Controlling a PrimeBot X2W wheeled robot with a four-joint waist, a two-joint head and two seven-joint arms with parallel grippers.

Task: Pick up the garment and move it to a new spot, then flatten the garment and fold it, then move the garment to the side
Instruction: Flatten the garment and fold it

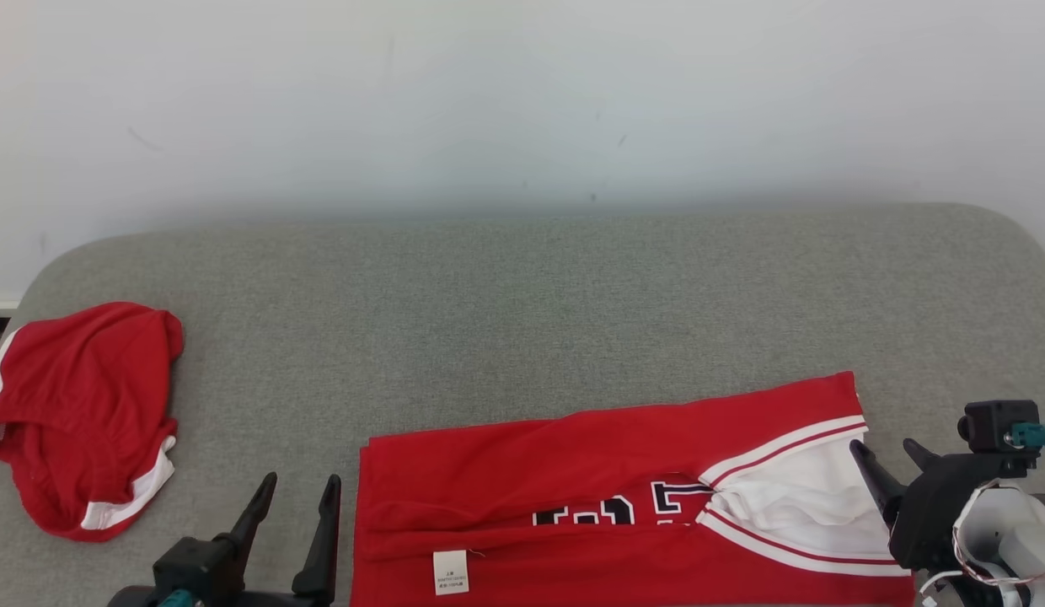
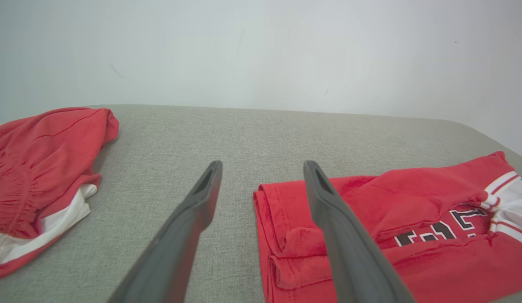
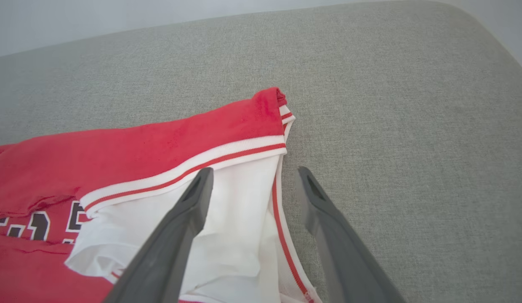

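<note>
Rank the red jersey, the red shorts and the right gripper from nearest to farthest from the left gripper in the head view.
1. Red jersey: just right of the left gripper.
2. Red shorts: farther left.
3. Right gripper: far right.

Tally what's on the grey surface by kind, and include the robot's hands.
Garments: 2 (folded red jersey, crumpled red garment)
Hands: 2 (left hand, right hand, both open)
Total: 4
</note>
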